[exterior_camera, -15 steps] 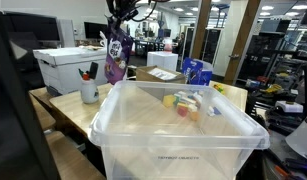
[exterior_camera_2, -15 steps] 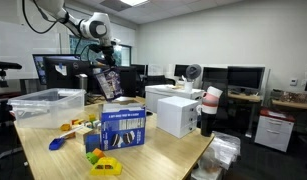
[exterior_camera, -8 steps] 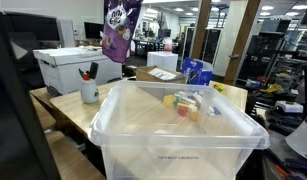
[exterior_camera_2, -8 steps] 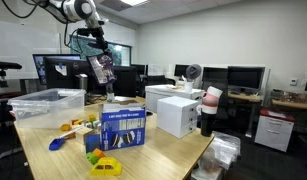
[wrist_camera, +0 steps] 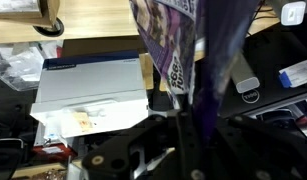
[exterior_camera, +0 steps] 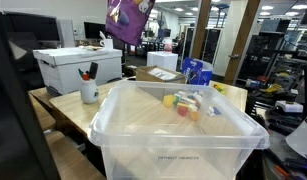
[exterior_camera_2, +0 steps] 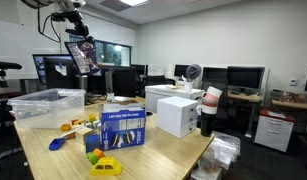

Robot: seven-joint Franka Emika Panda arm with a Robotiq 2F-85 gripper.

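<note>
Office desks and rows of monitors fill the room behind a wooden table (exterior_camera: pixel 65 113) that carries a white box (exterior_camera: pixel 79 67), a mug (exterior_camera: pixel 89 93) with pens, a small blue box (exterior_camera: pixel 196 71) and, nearest the camera, a big clear bin (exterior_camera: pixel 178 150) with a few bright bits behind it. High above all that, the gripper (wrist_camera: pixel 185 120) is clamped on the top edge of a purple bag (exterior_camera: pixel 128 18), and the bag hangs off it at a tilt. In an exterior view the bag (exterior_camera_2: pixel 81 52) sits up near the ceiling line, well clear of everything on the table. From the wrist view it dangles over the white box (wrist_camera: pixel 93 90) and the table edge, touching nothing. To my eye this is the carrying stage: the bag is grasped and lifted, and not yet set anywhere. Any move from here calls for a firm pinch, since the bag is limp and held by one edge. It also needs a slow sideways sweep so the bag does not swing, and enough height for its loose bottom end to pass over the box and the bin's rim.
</note>
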